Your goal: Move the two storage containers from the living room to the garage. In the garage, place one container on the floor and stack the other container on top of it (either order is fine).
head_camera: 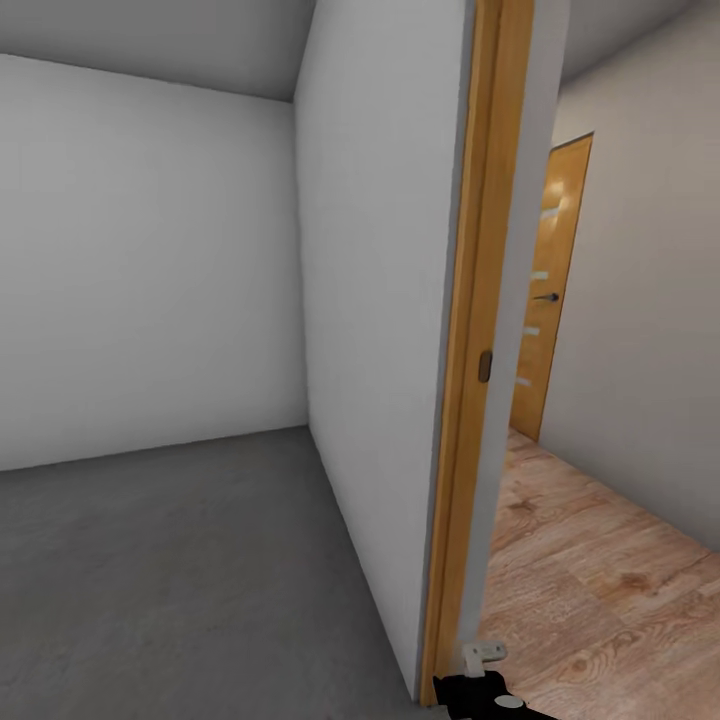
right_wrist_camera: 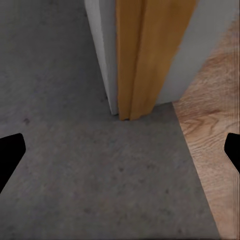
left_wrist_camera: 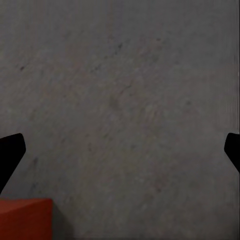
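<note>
left tool [left_wrist_camera: 120,155]: black tapered fingertips | right tool [right_wrist_camera: 120,155]: same | arm [head_camera: 485,680]: black, off-white bracket

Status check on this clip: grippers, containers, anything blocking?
Both grippers open, empty: left gripper, right gripper. Orange-red container corner on concrete floor beside left gripper. Wall end with wooden door frame dead ahead; wood-plank floor beyond.

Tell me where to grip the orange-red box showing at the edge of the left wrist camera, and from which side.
Only a corner of the storage container shows, resting on the grey concrete floor beside the left end effector, whose fingers are spread wide. Its walls and rim are out of frame, so this is tentative: come down from above and pinch one upright wall at the open rim, probably midway along a side.
</note>
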You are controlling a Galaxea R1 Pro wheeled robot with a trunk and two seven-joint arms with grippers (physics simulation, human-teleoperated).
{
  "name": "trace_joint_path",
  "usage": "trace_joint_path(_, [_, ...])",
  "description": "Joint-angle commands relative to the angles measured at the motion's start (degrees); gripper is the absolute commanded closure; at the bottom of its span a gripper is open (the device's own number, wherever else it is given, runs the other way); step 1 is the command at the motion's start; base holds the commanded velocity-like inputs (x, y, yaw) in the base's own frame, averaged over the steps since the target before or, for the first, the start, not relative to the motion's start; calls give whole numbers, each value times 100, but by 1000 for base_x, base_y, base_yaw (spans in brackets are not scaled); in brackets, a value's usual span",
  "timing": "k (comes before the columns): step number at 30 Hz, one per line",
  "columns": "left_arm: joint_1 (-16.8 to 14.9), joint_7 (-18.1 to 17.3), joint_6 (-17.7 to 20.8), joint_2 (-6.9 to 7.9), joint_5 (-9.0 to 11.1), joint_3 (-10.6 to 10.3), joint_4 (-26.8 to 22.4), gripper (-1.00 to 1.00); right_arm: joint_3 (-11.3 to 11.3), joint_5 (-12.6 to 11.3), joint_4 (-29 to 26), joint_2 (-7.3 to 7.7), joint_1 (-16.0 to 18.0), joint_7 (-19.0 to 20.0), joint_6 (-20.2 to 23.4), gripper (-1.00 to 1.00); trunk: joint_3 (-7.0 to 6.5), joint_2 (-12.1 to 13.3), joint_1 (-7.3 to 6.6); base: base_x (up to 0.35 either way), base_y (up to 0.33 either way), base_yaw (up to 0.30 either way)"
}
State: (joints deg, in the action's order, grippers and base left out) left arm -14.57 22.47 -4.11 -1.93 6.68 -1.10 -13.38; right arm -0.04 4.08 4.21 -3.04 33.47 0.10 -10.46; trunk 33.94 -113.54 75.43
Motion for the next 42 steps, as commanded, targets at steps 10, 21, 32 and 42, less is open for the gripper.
trace_joint_path(10, [-2,16,-35,0,61,-13,2,-100,-5,42,27,6,11,-5,-35,-100,-201,399,-221,0,0,-94])
trace_joint_path(21, [-2,16,-36,0,61,-10,2,-100,-6,13,27,-15,-23,6,-34,-100,-412,840,-463,0,0,-37])
trace_joint_path(32, [-2,20,-29,0,61,-5,2,-100,-8,14,27,-5,-24,7,-35,-100,-680,1282,-704,0,0,-216])
trace_joint_path(42, [-2,21,-29,0,61,-5,2,-100,-6,14,27,-10,-24,7,-35,-100,-924,1683,-924,0,0,-218])
